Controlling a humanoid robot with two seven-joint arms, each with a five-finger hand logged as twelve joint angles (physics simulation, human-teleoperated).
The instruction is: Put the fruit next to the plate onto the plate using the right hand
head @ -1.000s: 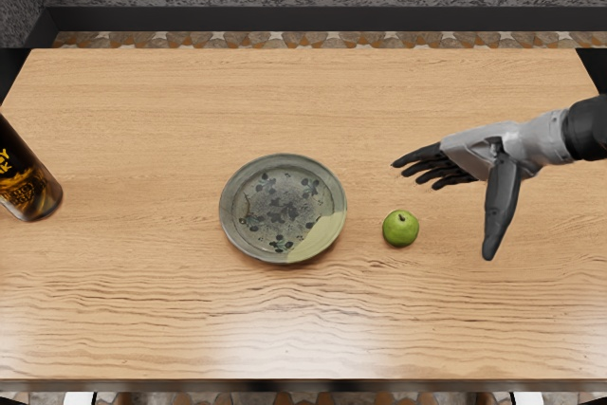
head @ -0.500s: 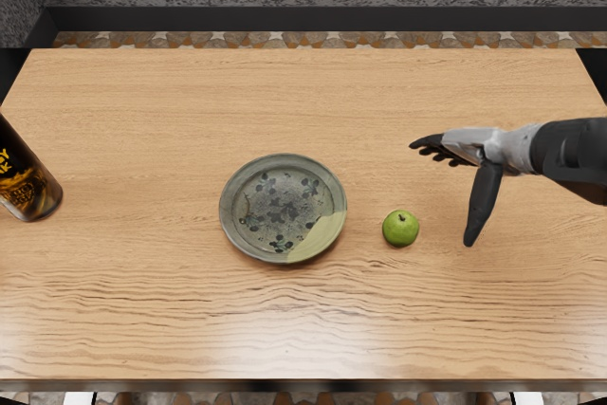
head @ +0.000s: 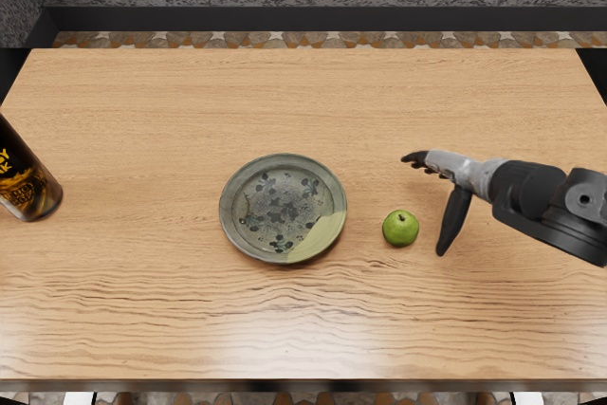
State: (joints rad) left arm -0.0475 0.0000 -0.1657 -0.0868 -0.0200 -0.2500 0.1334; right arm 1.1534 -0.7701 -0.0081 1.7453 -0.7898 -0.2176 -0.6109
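A small green apple (head: 400,228) lies on the wooden table just right of a round grey-green patterned plate (head: 283,208), apart from its rim. My right hand (head: 434,198) comes in from the right edge and hovers close to the apple's right side. Its fingers (head: 418,159) stretch out toward the left and the thumb (head: 451,223) hangs down beside the apple, a small gap away. The hand is open and holds nothing. The left arm does not show.
A dark can with a yellow label (head: 23,179) stands at the left edge of the table (head: 303,320). A dark wall runs behind the far edge.
The right hand has dropped lower and moved left, closer to the apple, and the forearm now shows lower at the right edge. Apple and plate have not moved.
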